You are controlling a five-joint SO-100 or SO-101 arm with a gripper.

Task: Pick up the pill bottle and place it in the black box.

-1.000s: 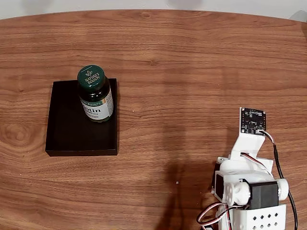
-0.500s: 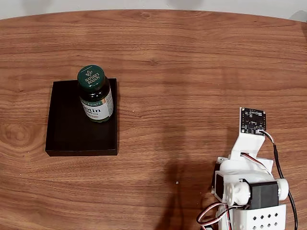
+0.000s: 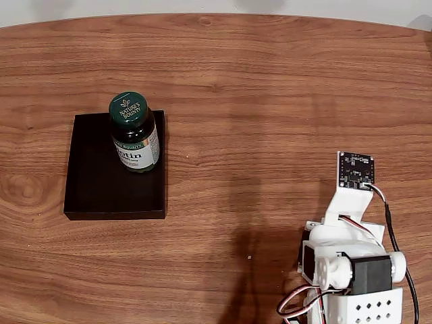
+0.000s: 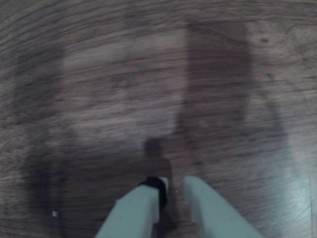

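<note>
The pill bottle, dark amber with a green cap and a white and yellow label, stands upright inside the black box, near its far right corner in the fixed view. The white arm is folded up at the bottom right of the table, far from the box. In the wrist view my gripper points down at bare wood. Its two pale fingers almost meet at the tips and hold nothing.
The wooden table stretches wide around the box and the arm. A small circuit board sits on top of the folded arm. The table's far edge runs along the top of the fixed view.
</note>
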